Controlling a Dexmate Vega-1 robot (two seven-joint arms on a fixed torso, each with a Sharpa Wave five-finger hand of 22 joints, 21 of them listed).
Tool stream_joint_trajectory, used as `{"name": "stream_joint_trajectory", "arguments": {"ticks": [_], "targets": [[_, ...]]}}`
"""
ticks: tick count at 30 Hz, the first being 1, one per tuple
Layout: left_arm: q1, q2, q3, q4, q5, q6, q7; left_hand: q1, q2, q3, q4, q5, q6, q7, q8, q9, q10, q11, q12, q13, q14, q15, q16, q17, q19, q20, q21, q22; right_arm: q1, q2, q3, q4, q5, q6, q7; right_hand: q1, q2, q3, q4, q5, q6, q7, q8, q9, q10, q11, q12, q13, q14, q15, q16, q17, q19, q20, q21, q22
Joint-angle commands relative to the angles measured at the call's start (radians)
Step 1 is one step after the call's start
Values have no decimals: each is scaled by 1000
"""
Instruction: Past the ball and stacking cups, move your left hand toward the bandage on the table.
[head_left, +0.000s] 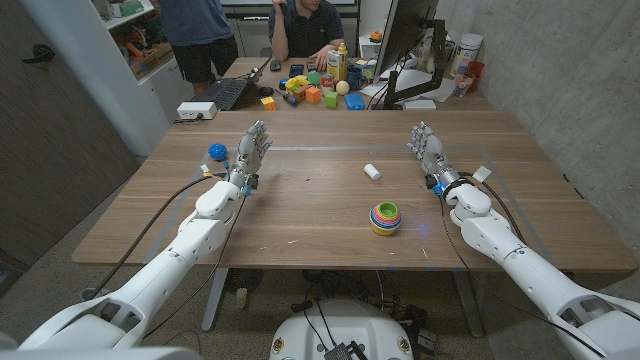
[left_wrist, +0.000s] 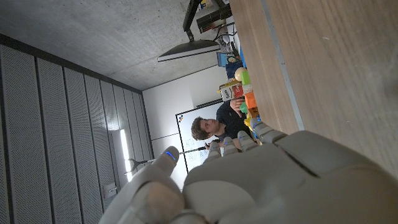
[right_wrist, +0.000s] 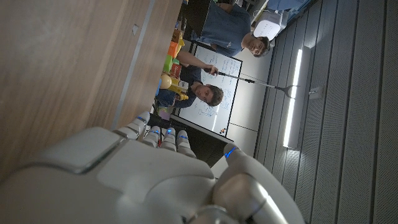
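Stacking cups (head_left: 385, 217) stand nearest, the bandage (head_left: 372, 172) beyond them. Both hands, left hand (head_left: 250, 152) near the blue ball (head_left: 217, 153) and right hand (head_left: 427, 147), are released, grasping nothing.

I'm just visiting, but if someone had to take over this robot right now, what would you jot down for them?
Left hand: open, holding nothing, at the table's left side beside the blue ball.
Right hand: open, holding nothing, at the right side.
Bandage: small white roll, mid-table, nearer the right hand.
Stacking cups: toward the front edge, below the bandage in the head view.
Done: nothing visible; the left hand is far from the bandage.
Left: bring the left hand across to the bandage.
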Motion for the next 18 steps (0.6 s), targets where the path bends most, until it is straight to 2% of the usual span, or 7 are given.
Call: {"name": "stream_joint_trajectory", "arguments": {"ticks": [1,9,10,11,12,13,18], "targets": [[-10,-19,4,20,11,-21,12,0,134,5,-1,6,-82,-12,8,2,-74,-9,7,5,-59,-16,7,2,-5,18,6,2,16,13,-19,25,-28,14,19,-1,133,9,0,6,-6,2,7,2,-7,0,5,2,-30,-70,4,4,-5,-105,4,4],[-21,-7,17,3,48,4,45,1,133,5,-2,7,-60,-22,14,3,-52,-13,13,5,-44,-17,11,1,8,28,11,2,18,14,-19,31,-25,15,23,0,133,9,0,6,-6,2,7,2,-7,0,5,2,-30,-69,4,4,-4,-104,2,4],[-23,-4,20,-4,58,11,57,1,129,4,-3,6,-50,-27,17,4,-43,-12,15,6,-35,-8,13,1,15,39,13,2,18,14,-19,32,-25,15,25,0,133,9,0,6,-6,2,7,2,-7,1,5,2,-30,-69,4,4,-4,-103,2,4],[-26,-2,23,-8,70,15,68,1,115,-3,-7,2,-37,-40,19,4,-33,-17,16,6,-25,0,15,1,25,66,16,2,17,14,-19,31,-23,13,26,0,133,9,0,6,-6,2,7,2,-7,0,5,2,-30,-70,4,4,-4,-103,2,4],[-30,-3,25,-7,80,11,74,1,108,-7,-10,0,-29,-46,21,5,-28,-19,17,6,-23,0,15,1,28,78,17,1,18,14,-19,33,-23,17,29,0,133,9,0,6,-6,2,7,2,-7,1,5,2,-30,-70,4,4,-4,-103,2,4],[-34,-3,28,-7,88,9,79,2,98,-12,-13,-2,-13,-58,26,5,-12,-25,21,6,-16,1,16,0,33,81,18,1,18,14,-19,35,-24,20,31,0,133,9,0,6,-6,1,7,2,-8,0,4,2,-30,-69,4,4,-4,-104,2,4],[-64,-8,38,7,115,2,81,4,79,-25,-19,-7,17,-80,32,6,13,-31,26,7,9,-5,20,-2,50,78,22,0,14,13,-18,30,-18,20,38,0,132,10,0,6,-6,0,7,2,-7,1,5,2,-30,-68,4,4,-4,-103,1,4]]}}
